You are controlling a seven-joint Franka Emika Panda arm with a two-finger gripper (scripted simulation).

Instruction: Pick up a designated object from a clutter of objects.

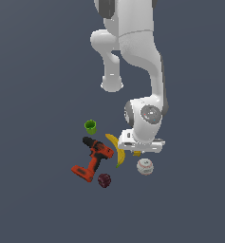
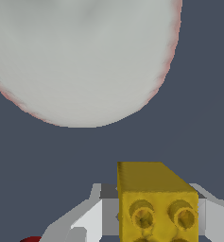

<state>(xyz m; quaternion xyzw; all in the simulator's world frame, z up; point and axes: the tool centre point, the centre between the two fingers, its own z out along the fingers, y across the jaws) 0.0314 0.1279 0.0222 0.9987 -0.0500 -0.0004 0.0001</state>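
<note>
The tiny yellow studded brick (image 1: 137, 153) lies just under my hand, between the banana (image 1: 116, 148) and the white baseball (image 1: 145, 166). In the wrist view the brick (image 2: 156, 203) sits between my fingers with its studs facing the camera. My gripper (image 1: 136, 151) is low over it and straddles it. The right finger (image 2: 217, 217) is beside the brick, and the left finger (image 2: 92, 220) is against it. The jaws look closed on the brick. The baseball (image 2: 85, 56) fills much of the wrist view beyond the brick.
A green cup (image 1: 90, 126), an orange-red and black power drill (image 1: 92, 159) and a dark purple plum (image 1: 104, 180) lie towards the exterior view's left of the brick. A red sliver (image 2: 33, 239) shows at the wrist view's edge.
</note>
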